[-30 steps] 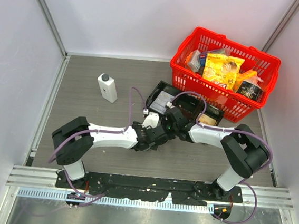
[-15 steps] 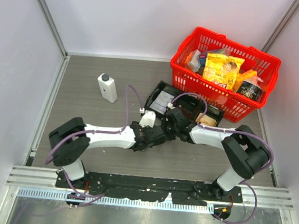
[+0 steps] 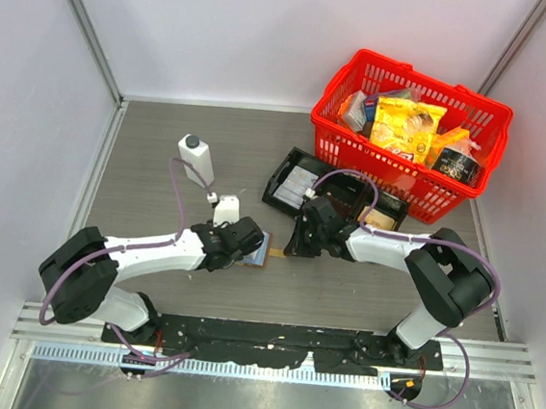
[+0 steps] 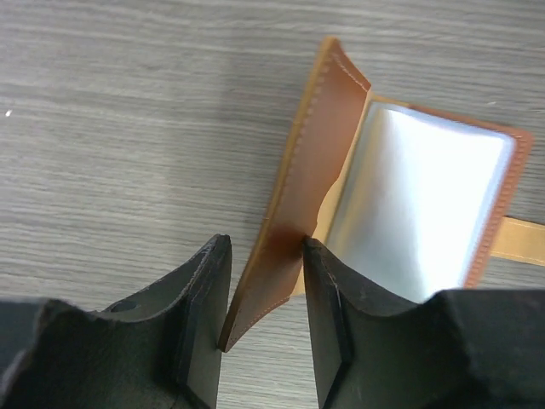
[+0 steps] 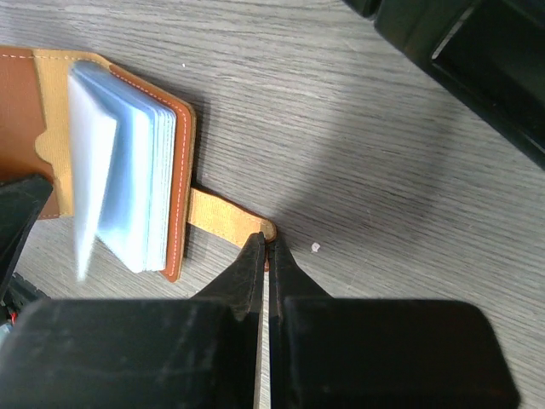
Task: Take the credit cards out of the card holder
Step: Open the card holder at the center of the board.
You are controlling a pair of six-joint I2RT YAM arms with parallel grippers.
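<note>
Card holder (image 3: 265, 250) lies open on the table (image 3: 163, 146), a little toward 7 o'clock from the middle, between the two arms' wrists. In the left wrist view its brown cover flap (image 4: 302, 187) stands up on edge. The left fingers (image 4: 209, 298) straddle the flap with a narrow gap, and it leans across that gap rather than being clamped flat. At 3 o'clock of the flap a pale, shiny inner leaf (image 4: 417, 204) faces up; I cannot tell whether it is a card or a pocket. The right fingers (image 5: 255, 264) are pressed together on the end of the holder's side tab (image 5: 223, 218), and a stack of pale blue leaves (image 5: 128, 192) fans up at 10 o'clock of them. A black tray (image 3: 290, 182) sits at 1 o'clock of the holder, a red basket (image 3: 363, 70) of packets lies beyond it, and a white bottle (image 3: 196, 161) stands at 10 o'clock.
</note>
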